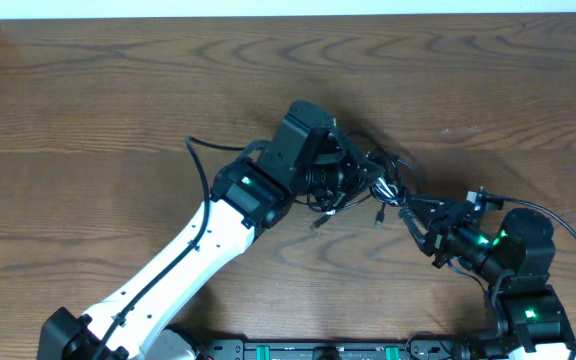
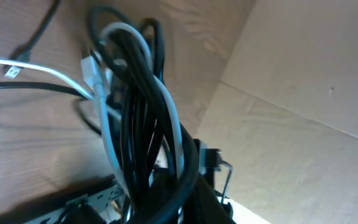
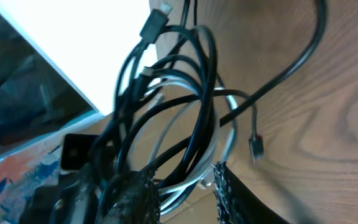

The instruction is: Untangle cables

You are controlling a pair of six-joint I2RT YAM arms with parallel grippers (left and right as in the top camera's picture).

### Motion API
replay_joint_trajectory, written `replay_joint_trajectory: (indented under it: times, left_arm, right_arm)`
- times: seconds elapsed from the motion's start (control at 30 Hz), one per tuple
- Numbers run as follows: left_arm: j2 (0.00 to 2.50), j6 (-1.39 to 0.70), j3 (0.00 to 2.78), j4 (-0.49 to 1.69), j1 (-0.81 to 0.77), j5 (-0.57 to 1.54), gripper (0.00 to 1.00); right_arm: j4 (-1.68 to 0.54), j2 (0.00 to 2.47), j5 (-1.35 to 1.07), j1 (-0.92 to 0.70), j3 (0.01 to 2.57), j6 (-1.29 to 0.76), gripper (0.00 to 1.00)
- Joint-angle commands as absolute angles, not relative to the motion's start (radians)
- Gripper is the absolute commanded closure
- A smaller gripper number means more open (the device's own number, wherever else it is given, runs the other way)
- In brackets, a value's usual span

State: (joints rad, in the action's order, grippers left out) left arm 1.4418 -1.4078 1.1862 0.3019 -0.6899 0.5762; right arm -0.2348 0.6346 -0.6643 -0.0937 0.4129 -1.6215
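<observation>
Currently my right gripper (image 3: 187,180), nearest the table's (image 1: 118,90) front edge, sits part-open around loops of the cables (image 1: 386,186); farther in, mid-table, my left gripper (image 1: 356,178) is clamped on the bundle. Separating step, I judge: next, right pinches one cord and pulls away.

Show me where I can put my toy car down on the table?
The far strip of table behind the cables is bare, side to side. So is the left side, beside the white arm. The middle is crowded: cables, white arm and black arm meet.
</observation>
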Motion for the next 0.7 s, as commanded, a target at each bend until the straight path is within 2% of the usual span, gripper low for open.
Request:
replay_joint_trajectory:
  times: [0.0, 0.2, 0.37, 0.47, 0.57, 0.67]
  left_arm:
    - [1.431, -1.383, 1.193, 0.277, -0.715, 0.558, 0.92]
    - [1.431, -1.38, 1.193, 0.273, -0.739, 0.53, 0.92]
    - [1.431, -1.356, 1.193, 0.274, -0.746, 0.529, 0.92]
    - [1.431, -1.314, 1.193, 0.274, -0.746, 0.529, 0.92]
    - [1.431, -1.297, 1.193, 0.274, -0.746, 0.528, 0.92]
    - [1.431, -1.277, 1.193, 0.274, -0.746, 0.499, 0.92]
  right_arm:
    - [-0.232, 0.653, -0.726, -0.094, 0.428, -1.645, 0.71]
    - [-0.231, 0.677, -0.741, -0.093, 0.428, -1.645, 0.73]
    - [-0.231, 0.681, -0.71, -0.093, 0.428, -1.604, 0.87]
    - [-0.232, 0.681, -0.664, -0.093, 0.428, -1.51, 0.92]
    - [-0.236, 0.681, -0.627, -0.093, 0.428, -1.42, 0.88]
    - [-0.255, 0.681, -0.588, -0.093, 0.428, -1.315, 0.78]
